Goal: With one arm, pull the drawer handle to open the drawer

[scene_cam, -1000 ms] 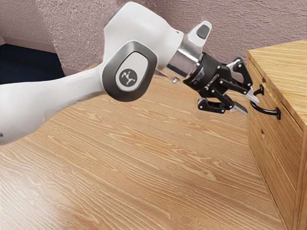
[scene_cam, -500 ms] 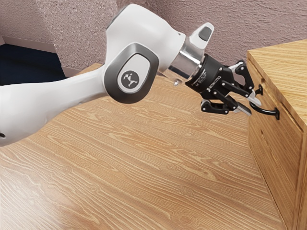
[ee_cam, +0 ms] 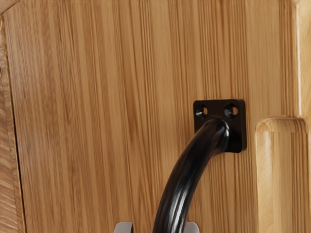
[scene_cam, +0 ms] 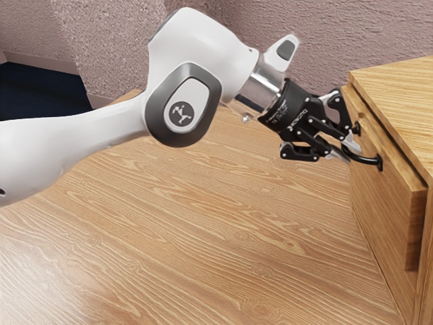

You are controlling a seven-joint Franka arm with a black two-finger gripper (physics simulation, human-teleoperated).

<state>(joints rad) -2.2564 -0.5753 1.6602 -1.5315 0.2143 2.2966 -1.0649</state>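
Note:
A wooden cabinet [scene_cam: 399, 84] stands at the exterior view's right. Its top drawer [scene_cam: 380, 200] juts out a little from the cabinet face toward the exterior view's left. A black curved handle [scene_cam: 367, 161] is fixed to the drawer front. My black gripper [scene_cam: 350, 150] is shut on this handle near its upper end. In the wrist view the handle [ee_cam: 192, 170] curves up to its square mount plate [ee_cam: 219, 124] on the drawer front [ee_cam: 97, 121]. Two grey fingertips [ee_cam: 124, 227] sit on either side of the bar.
The cabinet rests on a wood-grain table [scene_cam: 203, 223] that stretches across the exterior view's left and middle. A rough pinkish wall [scene_cam: 101, 34] lies behind. A lower drawer front [scene_cam: 379, 271] sits flush under the opened one.
The gripper has closed on the handle and drawn back toward the exterior view's left. The top drawer, flush with the cabinet before, now sticks out a little.

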